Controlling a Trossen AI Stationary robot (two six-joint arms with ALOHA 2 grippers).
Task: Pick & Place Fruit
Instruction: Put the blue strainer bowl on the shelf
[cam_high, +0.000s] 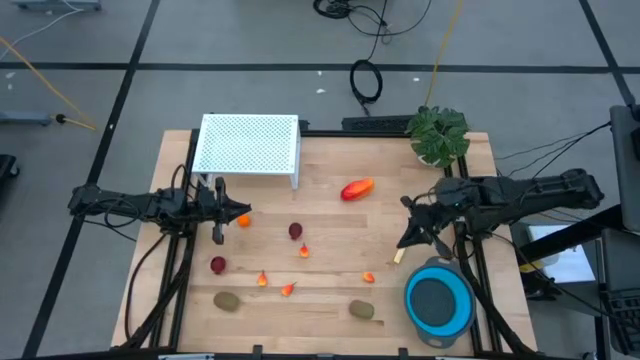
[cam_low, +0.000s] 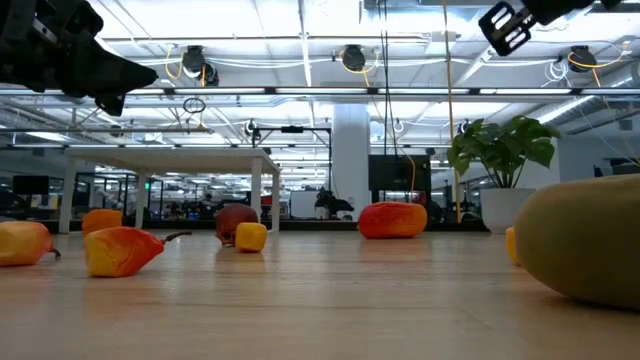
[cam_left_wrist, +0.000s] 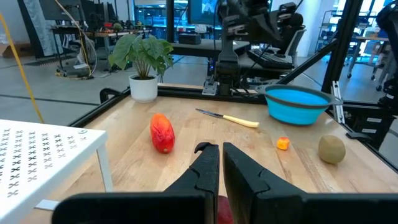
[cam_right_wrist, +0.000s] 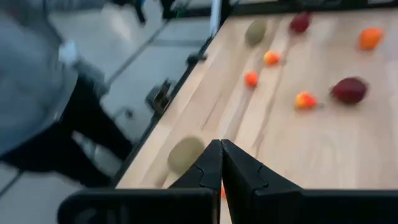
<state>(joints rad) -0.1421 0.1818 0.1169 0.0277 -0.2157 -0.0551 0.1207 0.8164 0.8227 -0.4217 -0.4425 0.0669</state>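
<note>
Looking straight down: wooden table (cam_high: 330, 215) with fruit spread over it. Big red-orange fruit (cam_high: 357, 189) just right of the white rack (cam_high: 247, 147), which sits at the far left part of the table. Small orange ball (cam_high: 243, 221) in front of the rack, right beside the left gripper (cam_high: 218, 238), fingers pressed together, holding nothing. Two dark red balls (cam_high: 296, 231) in front of the rack, one nearer the middle, one nearer the left edge. Tiny orange-red bits (cam_high: 304, 251) and two kiwis (cam_high: 227, 300) farther from the rack, toward the near edge. Right gripper (cam_high: 406, 240) well right of the rack, between the green plant (cam_high: 438, 134) and the blue bowl (cam_high: 438, 303), fingers pressed together, empty.

Looking level across the table: fruit resting on the wood, rack standing behind it, both arms up high.

Looking past the left fingers (cam_left_wrist: 208, 171): shut, empty. Red-orange fruit lying past the rack corner, with a pale yellow knife (cam_left_wrist: 229, 118), the bowl and one kiwi beyond.

Looking past the right fingers (cam_right_wrist: 214, 165): shut, empty. One kiwi close by, small fruit farther off.
</note>
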